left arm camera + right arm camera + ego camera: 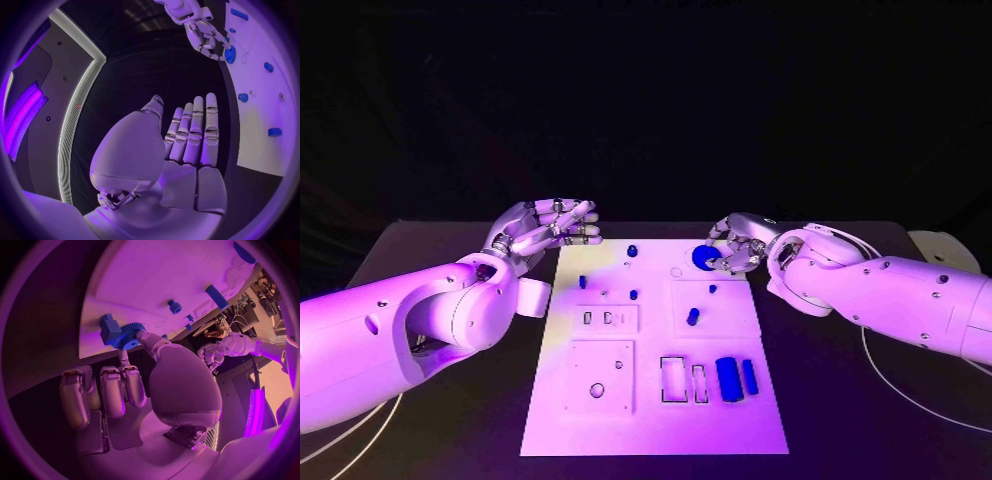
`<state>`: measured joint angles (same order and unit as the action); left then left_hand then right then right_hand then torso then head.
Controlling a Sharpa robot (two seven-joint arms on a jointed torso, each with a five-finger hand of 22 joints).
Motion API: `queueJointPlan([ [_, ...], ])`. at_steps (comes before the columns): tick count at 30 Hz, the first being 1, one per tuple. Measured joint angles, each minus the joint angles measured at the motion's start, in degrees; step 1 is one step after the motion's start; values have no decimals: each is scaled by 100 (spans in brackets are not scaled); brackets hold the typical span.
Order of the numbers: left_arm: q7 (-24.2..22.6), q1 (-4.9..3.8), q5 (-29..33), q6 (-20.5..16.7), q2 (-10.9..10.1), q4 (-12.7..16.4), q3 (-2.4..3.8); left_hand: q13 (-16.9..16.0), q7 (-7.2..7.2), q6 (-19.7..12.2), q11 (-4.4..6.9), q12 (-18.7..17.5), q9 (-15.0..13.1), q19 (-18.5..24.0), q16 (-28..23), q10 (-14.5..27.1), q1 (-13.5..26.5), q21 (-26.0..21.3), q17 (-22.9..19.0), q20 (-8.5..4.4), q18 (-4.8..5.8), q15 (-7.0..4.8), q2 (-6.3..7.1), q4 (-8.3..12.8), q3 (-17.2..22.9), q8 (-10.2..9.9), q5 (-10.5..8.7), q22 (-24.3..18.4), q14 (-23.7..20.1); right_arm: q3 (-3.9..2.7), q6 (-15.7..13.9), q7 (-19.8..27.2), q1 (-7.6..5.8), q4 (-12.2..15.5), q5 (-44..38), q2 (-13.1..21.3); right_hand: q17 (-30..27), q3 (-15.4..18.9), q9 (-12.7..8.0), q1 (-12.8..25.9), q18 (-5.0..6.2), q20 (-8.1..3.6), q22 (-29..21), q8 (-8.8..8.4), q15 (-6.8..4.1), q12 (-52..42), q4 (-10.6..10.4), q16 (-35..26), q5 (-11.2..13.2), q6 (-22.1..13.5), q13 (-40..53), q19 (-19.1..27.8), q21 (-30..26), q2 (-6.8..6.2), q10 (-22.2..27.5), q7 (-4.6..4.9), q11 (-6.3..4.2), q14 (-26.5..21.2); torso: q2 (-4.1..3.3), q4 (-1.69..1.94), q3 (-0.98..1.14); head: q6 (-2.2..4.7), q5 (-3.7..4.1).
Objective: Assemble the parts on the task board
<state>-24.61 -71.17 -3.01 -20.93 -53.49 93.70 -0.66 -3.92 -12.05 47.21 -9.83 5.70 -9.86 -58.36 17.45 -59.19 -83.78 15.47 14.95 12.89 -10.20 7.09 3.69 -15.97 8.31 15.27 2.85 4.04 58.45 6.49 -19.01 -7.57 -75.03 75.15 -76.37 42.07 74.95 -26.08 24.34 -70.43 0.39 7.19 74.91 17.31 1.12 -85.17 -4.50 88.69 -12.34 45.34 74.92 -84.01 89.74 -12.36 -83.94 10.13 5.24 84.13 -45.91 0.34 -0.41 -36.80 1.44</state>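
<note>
A: Your right robot hand (733,250) is at the far right edge of the task board (653,420), pinching a round blue toothed wheel (705,257) between thumb and a finger. The right wrist view shows the wheel (131,335) at the board's rim, right against a small blue block (110,330).

B: And your left robot hand (548,228)?

A: It hovers off the far left corner of the board, holding nothing. In the left wrist view its fingers (194,135) lie straight and close side by side, apart from the thumb.

B: So how do you seat the wheel well?

A: I'd judge you are placing the wheel or fitting it into its seat. Keep it level, bring it down square, and don't loosen the pinch until it rests flat. I can't tell whether it is already on a pin; your fingers hide the seat.

B: The other parts?

A: Several small blue pegs (692,316) stand mid-board, and two long blue bars (728,378) lie near the slots at the near right. They are well apart from your right robot hand, so watch only your forearm as you move.
</note>
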Motion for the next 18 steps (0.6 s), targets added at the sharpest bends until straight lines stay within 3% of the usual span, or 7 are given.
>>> queueJointPlan([
  [7, 4, 0, 0, 0, 2, -7, 0, 0, 0, 0, 0, 0, 0, 0, 0, 0, 0, 0, -1, 0, 0, 0, 0, 0, 0, 0, 0, 0, 0, -4, 6, 1, -2, 18, -36, 13, 0, -58, 26, -116, 0, 0, 0, 110, 0, -20, 33, 23, -43, 224, 0, 0, 0, 116, 0, -55, 0, 0, 0, -2, 2, -8, 16],
  [14, 10, 0, 0, 1, 4, -12, 0, 0, 0, 0, 0, 0, 0, 0, 0, 0, 0, 0, -1, 0, -1, 0, 0, 0, 0, 0, 0, 1, 0, -2, -56, -4, 7, 67, -210, 17, -1, -193, 52, -145, 0, -45, -1, 223, -64, -60, 49, 23, 69, 435, -1, 0, 0, 144, 1, -142, -96, -20, 0, -1, 2, -20, 29],
  [18, 12, 0, 0, 1, 4, -13, 0, 0, 0, 0, 0, 0, 0, 0, 0, 0, 0, 0, -1, 0, 0, 0, 0, 0, 0, 0, 0, 1, 0, 4, -141, -8, 17, 100, -340, -4, -1, -207, 59, -175, 0, -46, -1, 268, -85, -72, 63, 23, 82, 454, -1, 1, 0, 175, -10, -124, -115, 0, 0, 3, 1, -22, 32],
])
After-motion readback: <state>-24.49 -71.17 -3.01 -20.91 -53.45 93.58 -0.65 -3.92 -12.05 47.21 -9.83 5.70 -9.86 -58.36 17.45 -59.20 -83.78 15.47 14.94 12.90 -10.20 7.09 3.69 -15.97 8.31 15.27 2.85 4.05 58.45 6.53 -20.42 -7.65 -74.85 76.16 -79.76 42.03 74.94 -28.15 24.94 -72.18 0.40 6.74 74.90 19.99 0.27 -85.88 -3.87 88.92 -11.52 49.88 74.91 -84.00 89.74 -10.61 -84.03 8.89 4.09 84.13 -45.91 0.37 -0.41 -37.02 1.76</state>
